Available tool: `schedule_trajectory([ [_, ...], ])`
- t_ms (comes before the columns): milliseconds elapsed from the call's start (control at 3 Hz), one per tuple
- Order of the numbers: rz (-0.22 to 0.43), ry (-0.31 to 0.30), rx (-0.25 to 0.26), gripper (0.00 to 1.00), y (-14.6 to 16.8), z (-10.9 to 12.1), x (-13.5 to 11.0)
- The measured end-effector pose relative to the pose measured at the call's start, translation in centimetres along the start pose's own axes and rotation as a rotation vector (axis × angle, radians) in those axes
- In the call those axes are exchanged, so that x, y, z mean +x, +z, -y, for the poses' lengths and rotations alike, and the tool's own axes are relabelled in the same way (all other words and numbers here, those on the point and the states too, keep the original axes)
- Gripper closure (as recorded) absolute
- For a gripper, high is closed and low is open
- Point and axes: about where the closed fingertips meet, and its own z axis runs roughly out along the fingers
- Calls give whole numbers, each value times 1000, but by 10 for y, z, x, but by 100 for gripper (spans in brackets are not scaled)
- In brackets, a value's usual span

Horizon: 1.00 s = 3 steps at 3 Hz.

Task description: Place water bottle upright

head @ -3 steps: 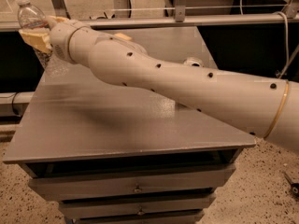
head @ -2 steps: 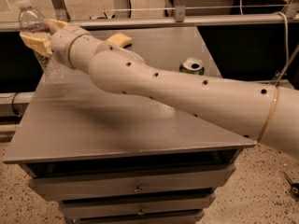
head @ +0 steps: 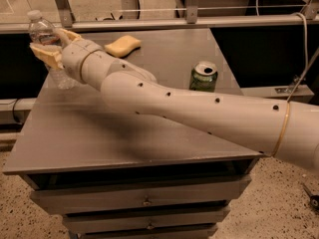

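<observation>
Water bottle [head: 41,32]: upright, white cap on top, at far left edge of bench [head: 149,148]; base looks down on the surface. Claw [head: 50,46]: tan fingers clamped around the bottle's middle, one on each side. Arm reaches in from the right. Yellow sponge [head: 122,45] behind the arm; green can [head: 204,76] upright, well right of the bottle.

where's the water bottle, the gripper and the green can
water bottle [head: 42,33], camera view, clear upper body below the cap
gripper [head: 48,44], camera view, middle of its grip on the water bottle, far left corner of the table [head: 89,148]
green can [head: 203,82], camera view, side wall
</observation>
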Motion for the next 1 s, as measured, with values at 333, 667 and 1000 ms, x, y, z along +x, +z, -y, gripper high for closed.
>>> schedule_trajectory([
  [333,22,10,14,100,-4,2,10],
  [667,65,35,19,100,-3,4,17],
  [1000,79,42,17,100,-3,5,19],
])
